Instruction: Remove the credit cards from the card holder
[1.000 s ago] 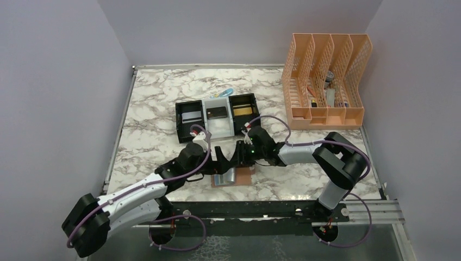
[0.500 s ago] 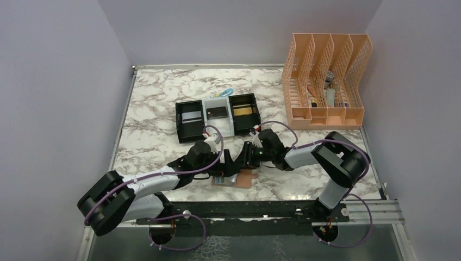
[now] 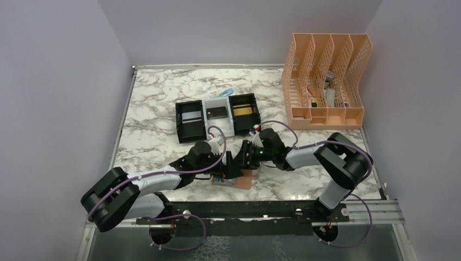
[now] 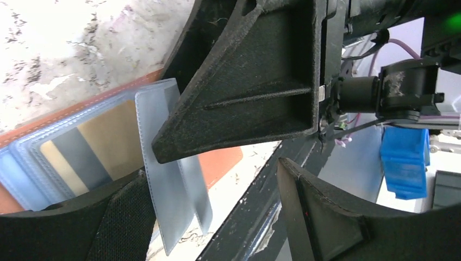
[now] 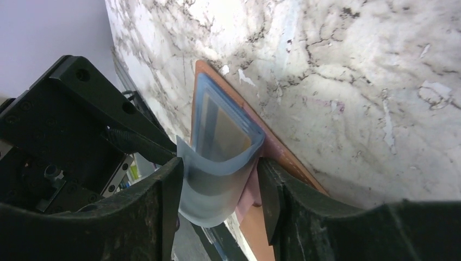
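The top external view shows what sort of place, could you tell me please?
Probably a robot test cell staged as a desk: a marble-patterned table boxed in by plain grey walls, the left arm and right arm bolted at its near edge, and a peach file organizer.

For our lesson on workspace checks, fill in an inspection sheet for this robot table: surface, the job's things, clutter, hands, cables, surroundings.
Surface: marble-patterned table, nothing spilled that shows.
Job's things: card holder lies open near the front edge under both hands, with a pocketed card inside. A grey card, dark card and gold card lie one per compartment in the tray.
Clutter: orange file rack with small items, far right; blue item behind the tray.
Hands: left hand open over the holder; right hand flanks a bent pocket flap, grip unclear.
Cables: purple cables run along both arms.
Surroundings: plain pale walls.
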`<state>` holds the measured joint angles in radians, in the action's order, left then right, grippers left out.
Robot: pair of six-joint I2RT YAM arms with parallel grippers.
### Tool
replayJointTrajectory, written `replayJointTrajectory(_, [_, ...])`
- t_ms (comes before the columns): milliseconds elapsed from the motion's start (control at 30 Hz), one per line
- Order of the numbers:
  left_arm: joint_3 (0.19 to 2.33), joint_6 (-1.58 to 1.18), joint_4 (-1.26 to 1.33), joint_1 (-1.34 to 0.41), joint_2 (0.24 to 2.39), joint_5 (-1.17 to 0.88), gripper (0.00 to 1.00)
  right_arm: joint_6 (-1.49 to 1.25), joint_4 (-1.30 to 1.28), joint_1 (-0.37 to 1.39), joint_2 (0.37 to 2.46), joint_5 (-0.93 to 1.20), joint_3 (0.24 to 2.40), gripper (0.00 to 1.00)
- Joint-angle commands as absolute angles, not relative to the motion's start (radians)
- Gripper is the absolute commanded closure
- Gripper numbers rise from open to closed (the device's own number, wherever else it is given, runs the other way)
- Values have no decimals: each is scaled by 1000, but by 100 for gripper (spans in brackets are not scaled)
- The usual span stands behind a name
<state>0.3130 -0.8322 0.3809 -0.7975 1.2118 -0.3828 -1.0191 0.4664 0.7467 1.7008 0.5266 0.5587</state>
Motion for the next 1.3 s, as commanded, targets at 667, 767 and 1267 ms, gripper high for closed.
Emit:
replayJointTrajectory(667, [386, -822, 487, -838, 1325, -468, 49, -973, -44, 746, 1267, 85, 573, 51])
replayJointTrajectory(767, [386, -825, 512, -864, 1360, -456, 51, -954, -19, 745, 1251, 152, 570, 59])
replayJointTrajectory(1267, [318, -851, 554, -968, 1362, -316, 51, -866, 183, 765, 1501, 501, 583, 79])
